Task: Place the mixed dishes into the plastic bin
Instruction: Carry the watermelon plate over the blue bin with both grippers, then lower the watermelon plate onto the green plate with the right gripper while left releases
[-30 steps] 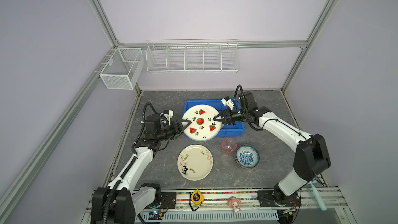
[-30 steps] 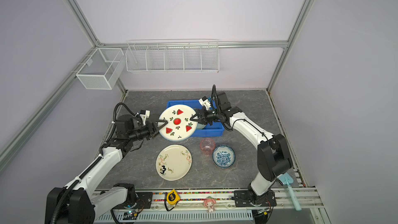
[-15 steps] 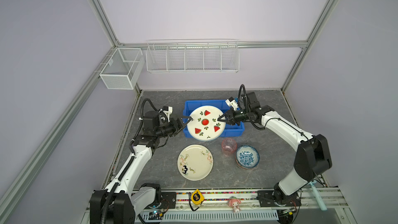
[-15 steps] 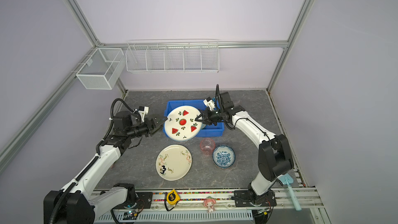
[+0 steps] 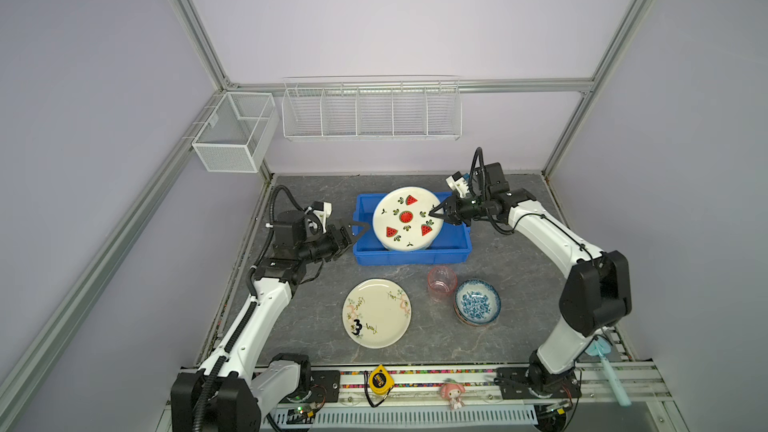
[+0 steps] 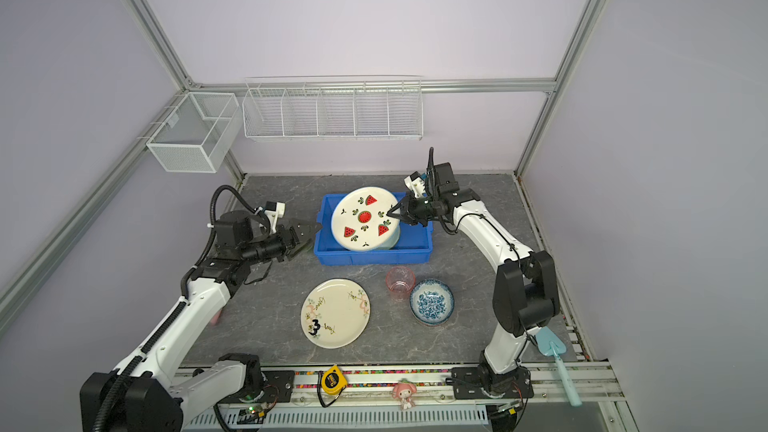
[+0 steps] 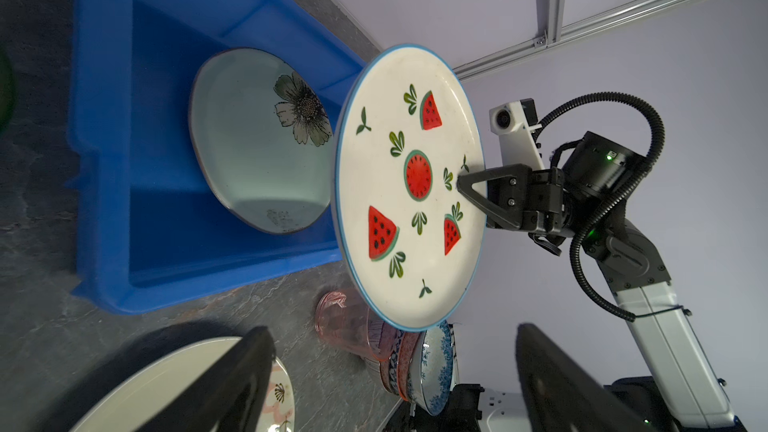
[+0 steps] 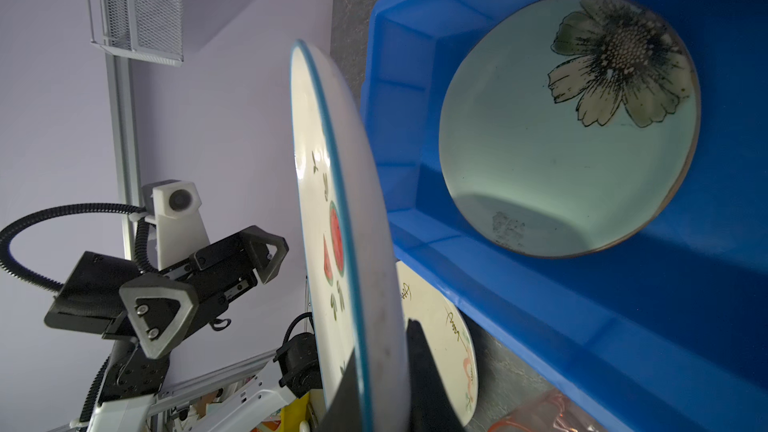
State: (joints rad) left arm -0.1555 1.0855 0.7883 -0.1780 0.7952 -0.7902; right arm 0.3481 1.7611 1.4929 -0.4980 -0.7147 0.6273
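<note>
- The right gripper [image 5: 433,214] pinches the right edge of the watermelon plate [image 5: 406,219]. Its jaws are closed tight on the rim, with one finger on the picture side and one behind.
- The watermelon plate hangs tilted over the blue bin [image 5: 411,258]. Its picture side faces up and toward the left arm. I cannot tell if its low edge touches the bin.
- The left gripper [image 5: 360,232] is wide open and holds nothing. It sits right by the left wall of the blue bin, apart from the watermelon plate.
- A green plate [image 8: 569,126] with a big flower on it lies flat on the bottom of the blue bin, under the tilted plate.
- The cream plate [image 5: 376,312] with a black "3" lies flat on the gray table [image 5: 523,284], in front of the blue bin.
- A pink cup [image 5: 441,283] stands on the table near the front right corner of the blue bin.
- A stack of bowls [image 5: 477,305] sits just beside the pink cup, on its right. The top bowl has a blue pattern inside.
- A light-blue spatula [image 6: 550,344] lies at the right end of the front rail, well apart from the dishes.
</note>
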